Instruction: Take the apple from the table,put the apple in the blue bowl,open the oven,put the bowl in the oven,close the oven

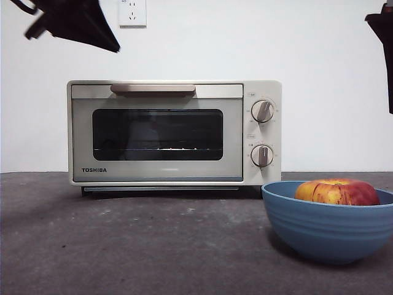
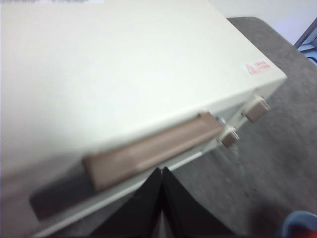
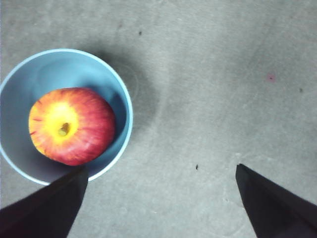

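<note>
The red and yellow apple [image 1: 336, 192] lies inside the blue bowl [image 1: 328, 230], which stands on the table [image 1: 123, 246] in front of the oven's right end. The cream oven [image 1: 174, 132] has its door closed, with the tan handle [image 1: 153, 88] along the top edge. My left gripper [image 2: 161, 172] is shut with nothing in it and hovers above the oven, just in front of the handle [image 2: 148, 153]; the front view shows it as a dark shape [image 1: 80, 24] at the top left. High over the bowl [image 3: 106, 84] and apple [image 3: 72, 125], my right gripper [image 3: 161, 167] hangs open and empty.
Two round knobs [image 1: 263, 111] sit on the oven's right side. Behind the oven is a white wall with a socket [image 1: 132, 12]. Dark grey table stretches in front of the oven and left of the bowl.
</note>
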